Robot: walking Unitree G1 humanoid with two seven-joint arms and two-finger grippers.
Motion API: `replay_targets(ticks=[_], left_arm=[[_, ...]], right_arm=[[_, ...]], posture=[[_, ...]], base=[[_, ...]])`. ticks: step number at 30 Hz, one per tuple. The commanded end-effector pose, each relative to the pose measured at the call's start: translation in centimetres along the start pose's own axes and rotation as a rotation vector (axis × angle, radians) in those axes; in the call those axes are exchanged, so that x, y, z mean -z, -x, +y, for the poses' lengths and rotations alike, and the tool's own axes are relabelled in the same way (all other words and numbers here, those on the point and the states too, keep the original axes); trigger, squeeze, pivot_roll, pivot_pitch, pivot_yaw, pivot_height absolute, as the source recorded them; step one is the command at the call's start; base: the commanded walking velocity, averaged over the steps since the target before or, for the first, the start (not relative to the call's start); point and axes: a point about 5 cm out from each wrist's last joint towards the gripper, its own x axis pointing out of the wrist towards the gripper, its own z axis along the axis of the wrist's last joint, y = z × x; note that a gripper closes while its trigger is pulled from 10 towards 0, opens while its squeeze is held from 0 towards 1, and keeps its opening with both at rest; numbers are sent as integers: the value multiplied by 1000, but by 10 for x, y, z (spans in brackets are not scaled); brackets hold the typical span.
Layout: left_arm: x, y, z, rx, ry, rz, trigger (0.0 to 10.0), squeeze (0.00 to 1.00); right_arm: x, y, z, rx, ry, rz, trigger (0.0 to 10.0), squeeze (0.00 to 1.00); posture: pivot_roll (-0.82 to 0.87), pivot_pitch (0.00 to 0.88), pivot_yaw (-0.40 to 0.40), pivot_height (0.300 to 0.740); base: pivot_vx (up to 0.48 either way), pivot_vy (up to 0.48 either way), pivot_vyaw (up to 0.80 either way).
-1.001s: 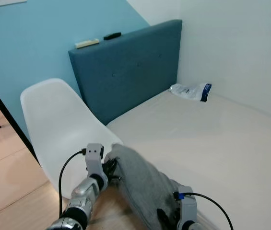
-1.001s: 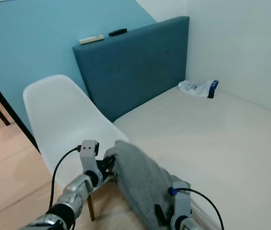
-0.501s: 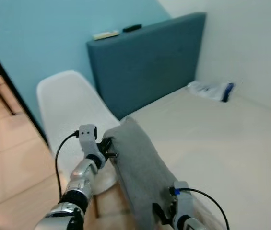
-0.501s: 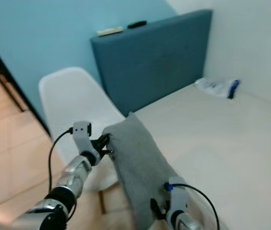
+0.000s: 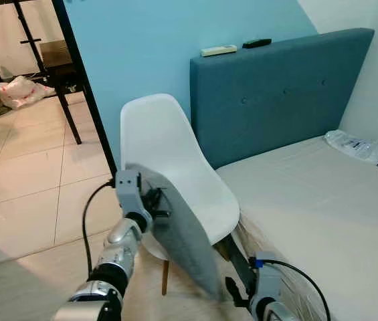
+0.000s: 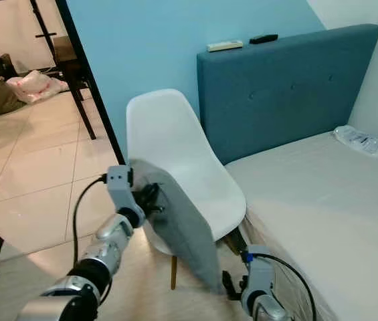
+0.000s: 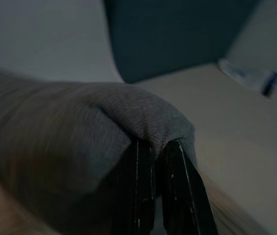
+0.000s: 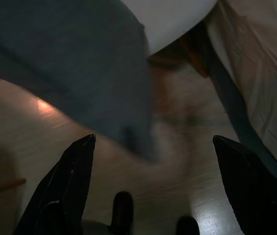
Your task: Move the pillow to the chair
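Note:
A flat grey pillow (image 5: 182,234) hangs edge-on in front of the white shell chair (image 5: 168,144), its top corner at my left gripper (image 5: 156,204) and its lower end in the air near my right gripper. In the left wrist view the two black fingers (image 7: 145,196) are shut on that corner of the pillow (image 7: 69,147). My right gripper (image 8: 153,186) sits low by the bed's corner, fingers (image 8: 62,191) spread wide open, with the pillow's lower edge (image 8: 79,73) just beyond them and nothing between them.
The bed (image 5: 322,200) with a blue headboard (image 5: 275,93) lies to the right, a plastic bag (image 5: 366,147) on it. Two remotes (image 5: 219,49) rest on the headboard. A black table leg (image 5: 91,100) and tiled floor (image 5: 21,174) with bags are at left.
The camera has swung left, bringing the chair and floor to the centre. The pillow has come off the bed and now hangs in front of the chair; the right gripper has let go of it.

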Motion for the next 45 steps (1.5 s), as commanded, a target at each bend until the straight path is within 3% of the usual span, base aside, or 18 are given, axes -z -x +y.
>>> replay_targets(ticks=[1, 14, 17, 25, 30, 34, 45], left_arm=[[-8, -3, -8, 52, -57, -40, 10000, 0], [-4, -5, -12, 35, -17, -22, 10000, 0], [-7, -6, -3, -42, 3, -14, 10000, 0], [-10, -5, 1, -33, 22, -40, 10000, 0], [-12, -4, 2, -44, 21, -52, 10000, 0], [-14, -4, 14, -146, 70, -57, 10000, 0], [-11, 9, 38, -276, -25, -19, 10000, 0]], right_arm=[[3, 0, 2, 1, -12, 4, 10000, 0], [1, -1, 5, -17, -5, 0, 10000, 0], [1, -2, 9, -36, 4, 1, 10000, 0], [1, -2, 11, -52, 9, 0, 10000, 0], [0, -2, 12, -60, 9, -1, 10000, 0], [1, -3, 16, -103, 40, 5, 10000, 0], [-6, -7, 26, -160, 111, -1, 10000, 0]], posture=[[-106, 0, 73, 740], [-105, 0, 67, 740], [-106, 0, 66, 740], [-109, 0, 63, 740], [-110, 0, 61, 740], [-109, 0, 60, 740], [-94, 0, 39, 740]], base=[[0, -315, 0], [0, -361, 0], [0, 0, 0], [0, 0, 0], [0, -444, 0], [0, -109, 0], [0, 0, 727]])
